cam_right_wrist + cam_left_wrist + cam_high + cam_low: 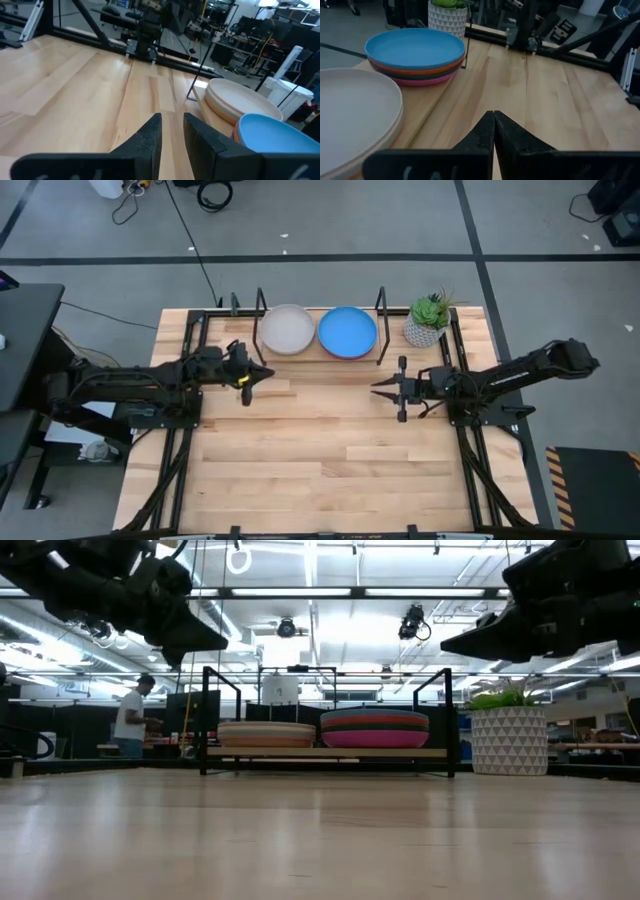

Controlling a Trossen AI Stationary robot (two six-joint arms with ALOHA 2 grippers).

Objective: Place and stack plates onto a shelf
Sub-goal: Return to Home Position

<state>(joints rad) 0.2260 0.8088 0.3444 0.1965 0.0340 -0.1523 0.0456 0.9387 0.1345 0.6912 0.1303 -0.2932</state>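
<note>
Left tool (493, 115) closed, right tool (172, 118) slightly parted, plates (375, 727) layered in low view, only tops from above

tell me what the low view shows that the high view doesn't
Low view only: the colour bands of the plant-side stack, magenta lowest, and a person behind. High view only: the top faces, grey-beige plate and bright blue plate, and both arms whole, left end effector and right end effector. Both: the shelf, the potted plant.

No legible text, label, brand or number on the plates (347, 332), shelf (320, 752), pot (509, 740) or table (320, 470). Hazard stripes (562, 480), lower right of the high view, bear no wording.
</note>
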